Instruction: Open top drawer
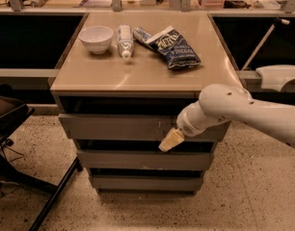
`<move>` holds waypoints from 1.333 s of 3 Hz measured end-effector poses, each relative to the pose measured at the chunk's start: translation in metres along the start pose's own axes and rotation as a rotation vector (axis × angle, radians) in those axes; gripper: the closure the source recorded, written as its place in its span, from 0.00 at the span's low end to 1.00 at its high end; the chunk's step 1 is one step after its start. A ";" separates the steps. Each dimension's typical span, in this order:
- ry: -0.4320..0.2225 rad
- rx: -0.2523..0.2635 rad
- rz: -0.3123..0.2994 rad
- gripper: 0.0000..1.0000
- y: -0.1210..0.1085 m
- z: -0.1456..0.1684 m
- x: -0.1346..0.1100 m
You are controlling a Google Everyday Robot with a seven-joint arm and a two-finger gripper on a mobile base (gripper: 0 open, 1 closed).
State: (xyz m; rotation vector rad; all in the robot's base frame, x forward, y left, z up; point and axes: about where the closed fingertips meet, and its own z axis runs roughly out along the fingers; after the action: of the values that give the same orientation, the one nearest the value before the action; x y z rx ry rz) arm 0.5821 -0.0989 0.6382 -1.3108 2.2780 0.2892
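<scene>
The top drawer [118, 127] is a wide grey handleless front just under the tan counter top, with small pale scratches right of centre. It stands slightly proud of the cabinet, with a dark gap above it. Two shorter grey drawer fronts sit below it. My gripper [169, 141] comes in from the right on a white arm [234, 110]. Its pale tip is at the lower edge of the top drawer front, right of centre, over the dark gap beneath it.
On the counter top [138, 71] are a white bowl [96, 37], a lying white bottle [124, 40] and a dark blue chip bag [171, 46]. A black chair base [22, 143] stands at the left on the speckled floor. Shelving runs behind the cabinet.
</scene>
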 end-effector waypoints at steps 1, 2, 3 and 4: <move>0.000 0.000 0.000 0.42 0.000 0.000 0.000; 0.000 0.000 0.000 0.65 0.000 0.000 0.000; 0.000 0.000 0.000 0.89 -0.001 -0.008 -0.004; 0.000 0.000 0.000 1.00 -0.001 -0.013 -0.007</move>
State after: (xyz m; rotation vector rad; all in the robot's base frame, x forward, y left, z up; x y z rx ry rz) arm 0.5821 -0.0993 0.6526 -1.3109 2.2780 0.2890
